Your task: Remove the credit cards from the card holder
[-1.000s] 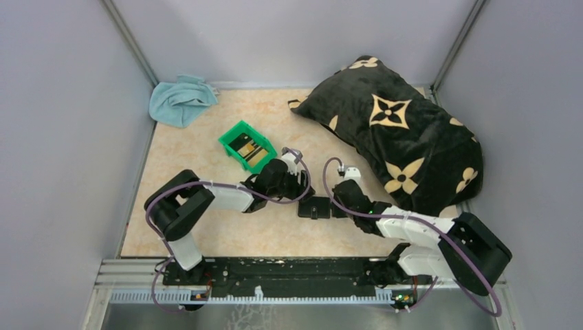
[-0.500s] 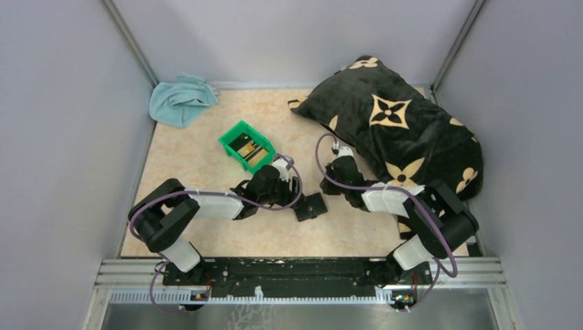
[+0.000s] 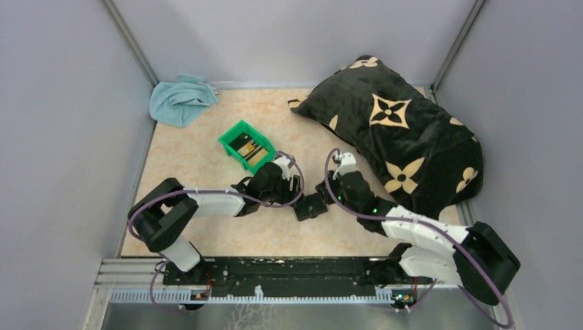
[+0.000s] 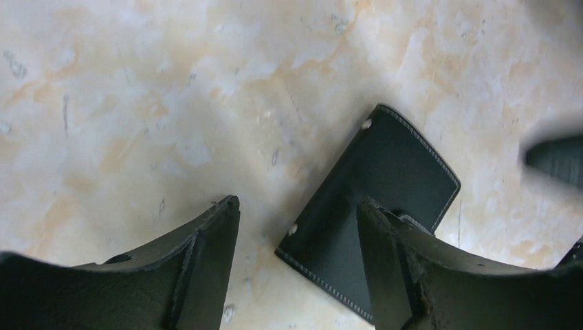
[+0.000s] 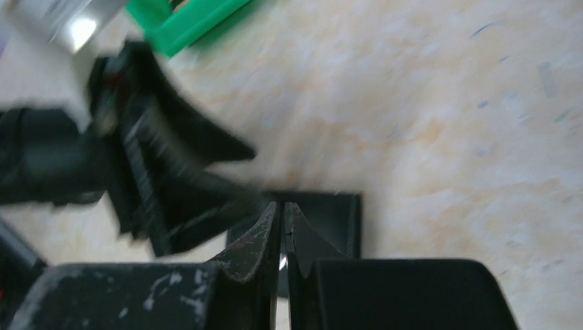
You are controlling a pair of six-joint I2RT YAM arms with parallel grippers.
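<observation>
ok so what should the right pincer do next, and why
Probably open the right pincer a little and lower it onto the card holder: it lies flat, black outside up, with nothing gripping it; the left pincer hangs open over its edge, and the right's jaws are nearly shut.

Soft, even overhead light; table (image 3: 206,151) bright, shadows faint. Right wrist view motion-blurred, worst upper left. Left wrist view sharp on holder (image 4: 388,165), dark blur at right edge.

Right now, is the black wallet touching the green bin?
Apart. The top view shows the card holder lying well clear of the green bin.
</observation>
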